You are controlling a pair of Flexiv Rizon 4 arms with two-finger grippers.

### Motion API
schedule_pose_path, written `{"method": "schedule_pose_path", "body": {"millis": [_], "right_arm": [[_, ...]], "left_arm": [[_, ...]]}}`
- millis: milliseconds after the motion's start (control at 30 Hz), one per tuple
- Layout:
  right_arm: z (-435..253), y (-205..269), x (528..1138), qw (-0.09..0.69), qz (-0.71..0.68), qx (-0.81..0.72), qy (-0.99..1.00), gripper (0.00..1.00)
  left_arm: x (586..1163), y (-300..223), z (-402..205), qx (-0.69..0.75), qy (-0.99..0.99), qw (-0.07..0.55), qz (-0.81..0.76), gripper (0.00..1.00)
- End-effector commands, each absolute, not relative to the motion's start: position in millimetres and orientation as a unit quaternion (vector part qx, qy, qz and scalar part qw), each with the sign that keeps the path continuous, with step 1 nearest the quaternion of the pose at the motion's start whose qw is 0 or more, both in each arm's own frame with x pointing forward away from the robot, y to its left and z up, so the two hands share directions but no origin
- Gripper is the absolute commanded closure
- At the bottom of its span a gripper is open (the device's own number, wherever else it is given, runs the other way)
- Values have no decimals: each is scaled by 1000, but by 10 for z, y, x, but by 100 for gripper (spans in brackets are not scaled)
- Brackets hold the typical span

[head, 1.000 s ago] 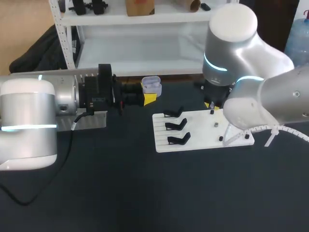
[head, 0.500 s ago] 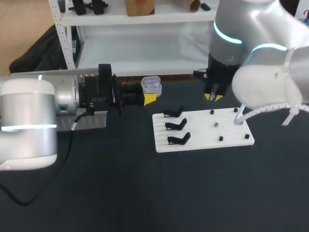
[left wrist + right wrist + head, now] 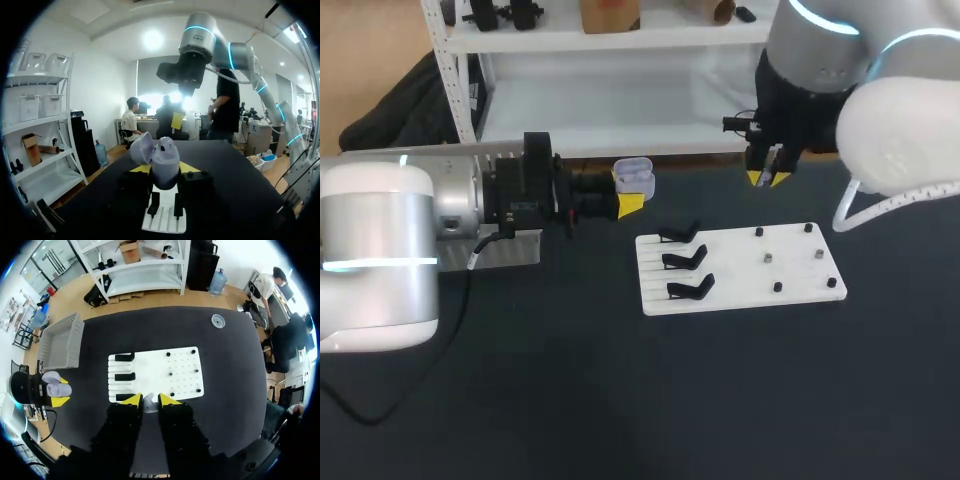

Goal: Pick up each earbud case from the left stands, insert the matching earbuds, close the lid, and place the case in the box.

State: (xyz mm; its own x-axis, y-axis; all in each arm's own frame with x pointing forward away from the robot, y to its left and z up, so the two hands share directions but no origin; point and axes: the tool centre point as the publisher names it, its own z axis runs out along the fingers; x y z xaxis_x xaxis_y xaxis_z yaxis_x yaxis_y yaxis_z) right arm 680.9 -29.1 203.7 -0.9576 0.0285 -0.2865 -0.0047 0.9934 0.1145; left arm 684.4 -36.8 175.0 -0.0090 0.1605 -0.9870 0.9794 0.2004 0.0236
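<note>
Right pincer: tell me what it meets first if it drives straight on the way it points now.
Most likely the white board: the right pincer, shut on a small pale earbud, points down at it from above, and nothing shows between. Where exactly it would land is unclear.

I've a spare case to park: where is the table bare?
Bare: the wide table stretch in front of the white board, and right of it. Crowded: between the black stands and the left gripper holding the open case.
</note>
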Motion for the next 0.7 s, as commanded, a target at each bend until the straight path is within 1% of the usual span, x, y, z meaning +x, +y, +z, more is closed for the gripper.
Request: {"method": "schedule_pose_path", "body": {"millis": [33, 267, 400, 700], "right_arm": [[2048, -310, 6775, 148, 58, 7, 987, 100], [2048, -310, 6775, 148, 58, 7, 987, 100], [2181, 36, 6547, 151, 70, -80, 983, 100], [2606, 598, 6247, 158, 95, -165, 969, 100]], "left_arm": [[6838, -371, 1741, 486, 585, 510, -402, 100], [6838, -371, 1741, 486, 585, 510, -402, 100], [6838, -371, 1741, 486, 585, 510, -402, 100], [6838, -371, 1741, 486, 585, 510, -402, 100]]}}
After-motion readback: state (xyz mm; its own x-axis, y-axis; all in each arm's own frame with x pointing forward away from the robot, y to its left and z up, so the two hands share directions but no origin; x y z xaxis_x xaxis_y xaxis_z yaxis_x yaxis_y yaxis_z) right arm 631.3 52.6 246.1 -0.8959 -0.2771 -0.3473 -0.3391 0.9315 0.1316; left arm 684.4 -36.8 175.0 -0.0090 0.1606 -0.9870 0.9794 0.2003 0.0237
